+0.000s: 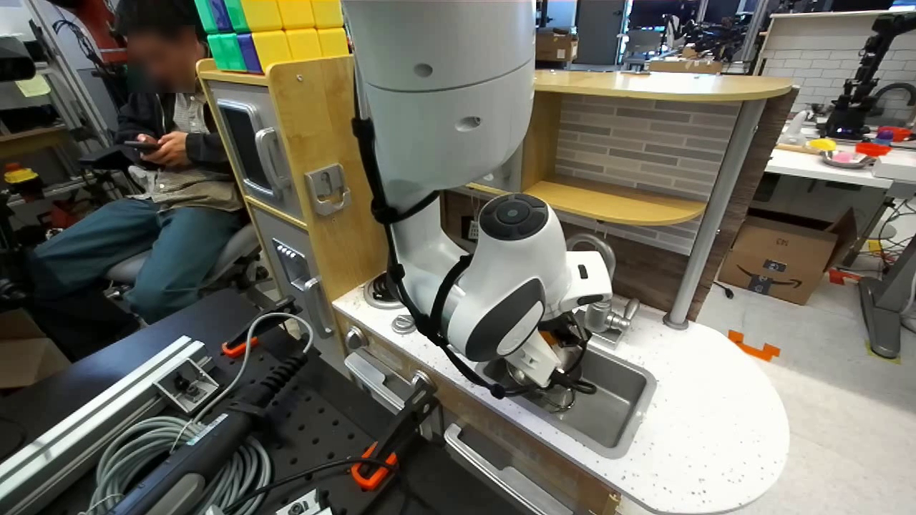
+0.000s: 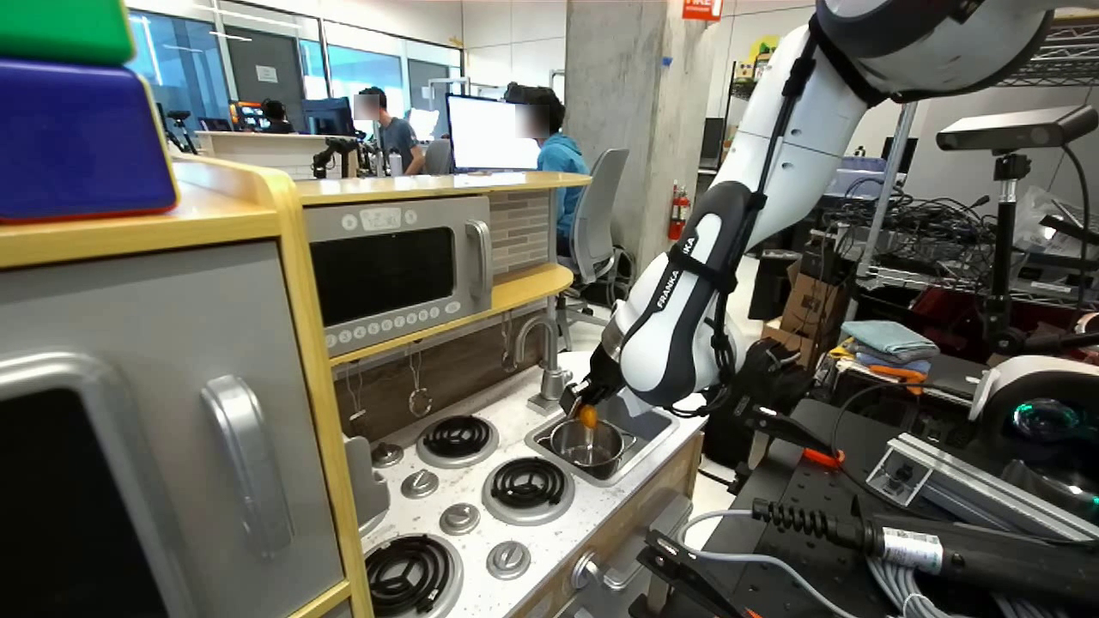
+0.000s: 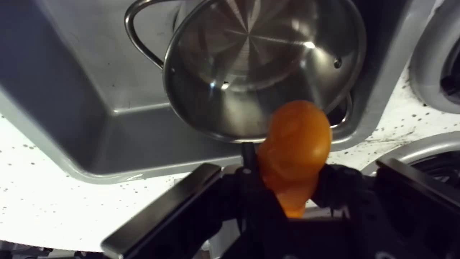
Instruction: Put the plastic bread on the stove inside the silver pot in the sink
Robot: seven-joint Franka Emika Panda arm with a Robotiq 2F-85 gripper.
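The bread is orange, the pot silver, the white counter darkly speckled.

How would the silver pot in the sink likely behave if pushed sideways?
The silver pot would probably stay rigid, being shiny and apparently metal. Looking empty, it may slide fairly easily. Toward the burners, the sink wall sits close and would likely stop it soon.
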